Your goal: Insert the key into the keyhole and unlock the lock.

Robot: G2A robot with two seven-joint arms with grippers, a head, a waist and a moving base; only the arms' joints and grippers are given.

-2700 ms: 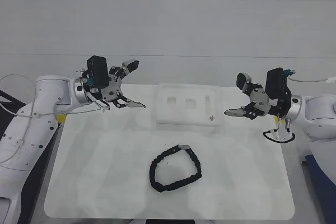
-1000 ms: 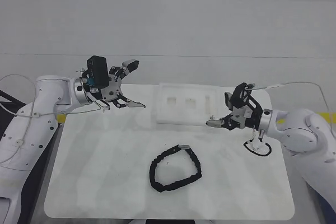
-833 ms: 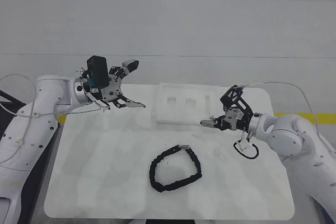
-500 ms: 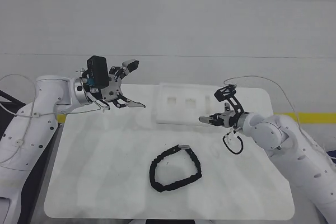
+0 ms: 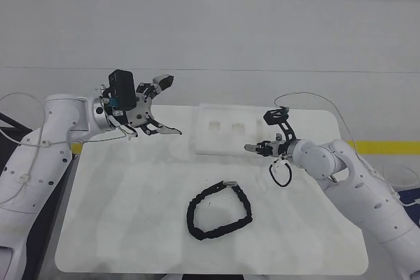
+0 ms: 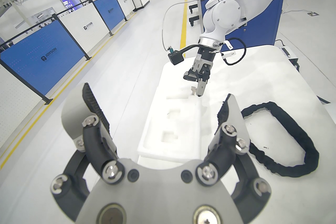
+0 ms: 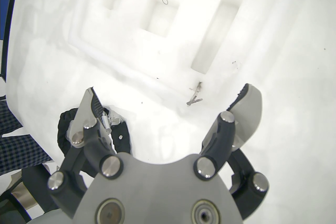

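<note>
Small silver metal key [image 7: 195,96] sits on the near right corner of the white foam tray [image 5: 224,145], just ahead of my right gripper [image 7: 168,93], jaws spread wide, holding nothing. It lies slantwise to the finger gap, so I'd guess a wrist twist is needed. Left gripper [image 5: 169,105], also wide open and empty, hangs well off at far left. Since the earlier frame the right arm swung in from the right edge of the white table [image 5: 126,224]; left hasn't budged.

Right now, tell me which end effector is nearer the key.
Right. The right end effector hovers open over the key on the foam tray; the left end effector hangs off the tray's opposite end.
</note>
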